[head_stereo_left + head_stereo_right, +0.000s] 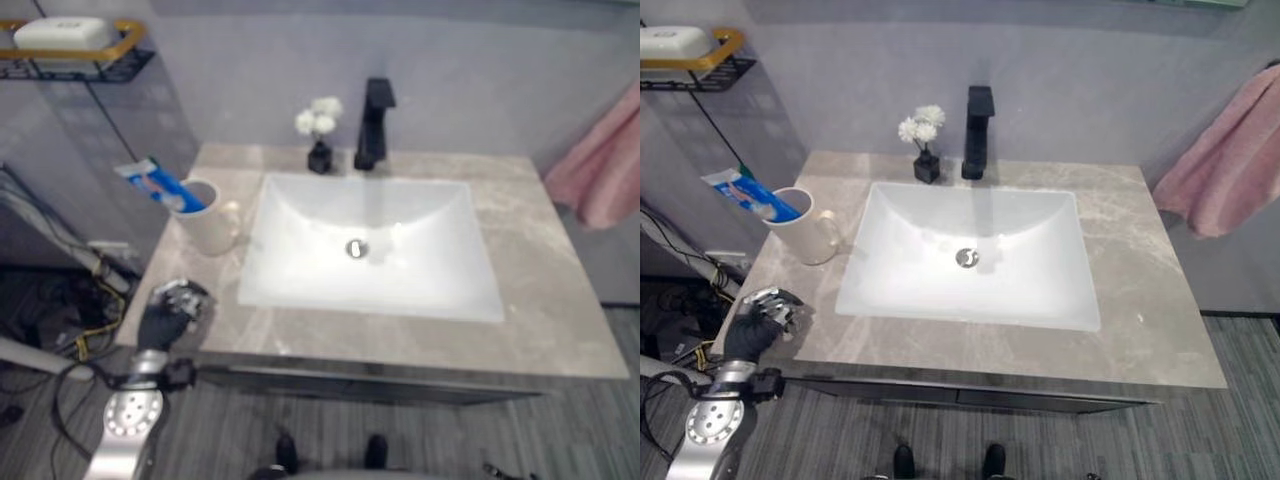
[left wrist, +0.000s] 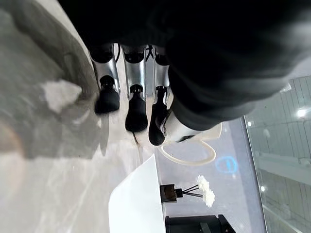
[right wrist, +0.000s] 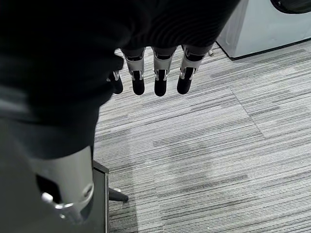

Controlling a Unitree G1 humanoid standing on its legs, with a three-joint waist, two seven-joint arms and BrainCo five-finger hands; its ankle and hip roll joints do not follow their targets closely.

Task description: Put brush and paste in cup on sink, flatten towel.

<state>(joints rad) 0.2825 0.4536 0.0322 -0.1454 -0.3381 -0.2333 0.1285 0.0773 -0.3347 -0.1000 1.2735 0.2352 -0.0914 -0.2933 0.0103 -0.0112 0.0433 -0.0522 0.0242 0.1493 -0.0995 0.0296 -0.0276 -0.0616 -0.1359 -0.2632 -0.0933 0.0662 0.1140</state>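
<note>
Paste in cup, towel on wall, both robot hands empty

Your left robot hand [image 1: 168, 312] sits at the front left corner of the desk [image 1: 560, 300], over its edge, in front of the cup [image 1: 209, 216] and apart from it. In its wrist view the fingers [image 2: 136, 108] hang fairly straight with clear gaps between them, dark tips over the marble; you cannot tell from any view whether the tips touch the surface. They hold nothing.

Your right robot hand [image 3: 154, 73] shows in its own wrist view, hanging over the grey striped floor [image 3: 218, 160] with fingers straight, spread slightly, and empty.

The cream cup stands on the desk just left of the white sink [image 1: 370, 245], its handle turned toward the basin. The blue and white paste [image 1: 152, 183] rests in the cup, tilted so that its upper end leans out to the left and back. You cannot make out a brush in the cup; nothing thin enough is clear there.

The pink towel [image 1: 1225, 165] hangs bunched in folds on the wall at the right, beyond the desk's right end.

A black faucet [image 1: 373, 124] stands behind the sink, with a small black vase of white flowers [image 1: 319, 130] just to its left. A wall rack [image 1: 75, 50] with a white object on it hangs at the upper left.
</note>
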